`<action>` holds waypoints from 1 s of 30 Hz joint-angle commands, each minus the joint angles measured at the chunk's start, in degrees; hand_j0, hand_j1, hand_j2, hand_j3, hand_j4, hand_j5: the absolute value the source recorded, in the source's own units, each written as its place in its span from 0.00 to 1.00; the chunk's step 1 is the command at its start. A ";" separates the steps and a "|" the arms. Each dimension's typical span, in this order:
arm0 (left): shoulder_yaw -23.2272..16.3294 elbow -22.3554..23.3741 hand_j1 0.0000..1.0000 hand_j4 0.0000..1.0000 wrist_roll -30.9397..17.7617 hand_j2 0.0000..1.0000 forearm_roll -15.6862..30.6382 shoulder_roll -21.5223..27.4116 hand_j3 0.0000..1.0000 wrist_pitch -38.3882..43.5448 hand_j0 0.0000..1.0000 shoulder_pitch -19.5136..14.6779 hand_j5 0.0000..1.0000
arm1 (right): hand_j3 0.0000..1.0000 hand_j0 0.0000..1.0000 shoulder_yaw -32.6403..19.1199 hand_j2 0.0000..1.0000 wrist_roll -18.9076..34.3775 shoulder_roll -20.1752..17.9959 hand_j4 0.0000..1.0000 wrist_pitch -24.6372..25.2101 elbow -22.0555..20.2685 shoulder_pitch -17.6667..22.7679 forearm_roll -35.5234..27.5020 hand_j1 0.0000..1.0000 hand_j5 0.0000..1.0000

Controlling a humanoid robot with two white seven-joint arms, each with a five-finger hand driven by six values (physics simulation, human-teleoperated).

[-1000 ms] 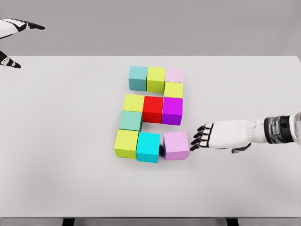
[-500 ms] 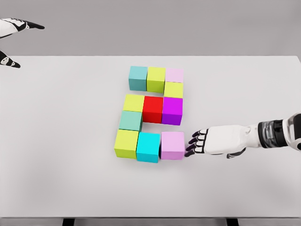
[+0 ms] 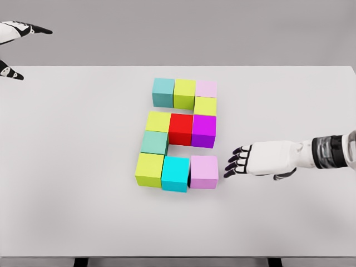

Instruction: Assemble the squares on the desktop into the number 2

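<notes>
Head view: left hand (image 3: pixel 16 33) parked far upper left, fingers can't tell. Cubes (image 3: pixel 179 133) mid-table, packed into a 2; pink cube (image 3: pixel 203 171) flush to cyan (image 3: pixel 176 173). Right hand (image 3: pixel 240 162) just beside pink, not touching, fingers spread, empty. Looks done: lift clear sideways, no brushing the row.

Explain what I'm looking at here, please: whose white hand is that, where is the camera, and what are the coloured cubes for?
This is a simulated humanoid robot, seen through a camera on its own head, looking down at a white table. Coloured blocks sit touching one another in the shape of a 2. The right hand, fingers spread and holding nothing, hovers just right of the pale purple block at the figure's bottom right corner, with a small gap between them. The left hand shows only at the top left edge.
</notes>
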 commanded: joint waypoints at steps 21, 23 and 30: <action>0.05 -0.01 1.00 1.00 0.03 1.00 0.36 0.32 1.00 0.17 1.00 -0.18 1.00 | 1.00 1.00 0.42 1.00 -0.02 1.58 1.00 0.13 -0.33 -0.17 -2.67 1.00 1.00; 0.05 -0.01 1.00 1.00 0.03 1.00 0.37 0.32 1.00 0.17 1.00 -0.18 1.00 | 1.00 1.00 0.42 1.00 -0.02 1.40 1.00 0.13 -0.33 -0.18 -2.67 1.00 1.00; 0.05 -0.01 1.00 1.00 0.03 1.00 0.37 0.32 1.00 0.17 1.00 -0.18 1.00 | 1.00 1.00 0.50 1.00 -0.02 0.96 1.00 0.13 -0.33 -0.26 -2.67 1.00 1.00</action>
